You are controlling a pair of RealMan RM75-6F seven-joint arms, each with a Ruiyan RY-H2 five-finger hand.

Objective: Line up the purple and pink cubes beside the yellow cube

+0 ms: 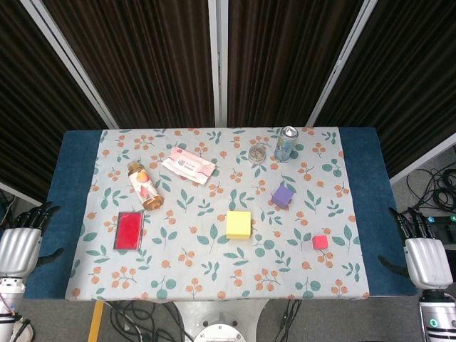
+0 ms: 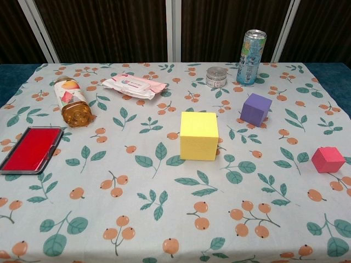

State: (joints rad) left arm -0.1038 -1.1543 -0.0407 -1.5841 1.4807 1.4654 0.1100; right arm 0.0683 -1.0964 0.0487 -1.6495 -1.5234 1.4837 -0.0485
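Note:
The yellow cube (image 1: 239, 224) (image 2: 199, 135) stands near the middle of the floral tablecloth. The purple cube (image 1: 283, 196) (image 2: 256, 109) sits behind it to the right. The smaller pink cube (image 1: 320, 242) (image 2: 328, 159) lies further right and nearer the front. My left hand (image 1: 20, 241) rests off the table's left side, fingers apart, holding nothing. My right hand (image 1: 423, 253) sits off the right side, also empty with fingers apart. Neither hand shows in the chest view.
A red flat case (image 1: 129, 230) (image 2: 32, 149) lies at the left. A bottle (image 1: 144, 184) (image 2: 73, 101) lies on its side beside a wipes pack (image 1: 188, 165) (image 2: 134, 85). A can (image 1: 286, 143) (image 2: 252, 49) and small tin (image 1: 258, 153) (image 2: 216, 76) stand at the back.

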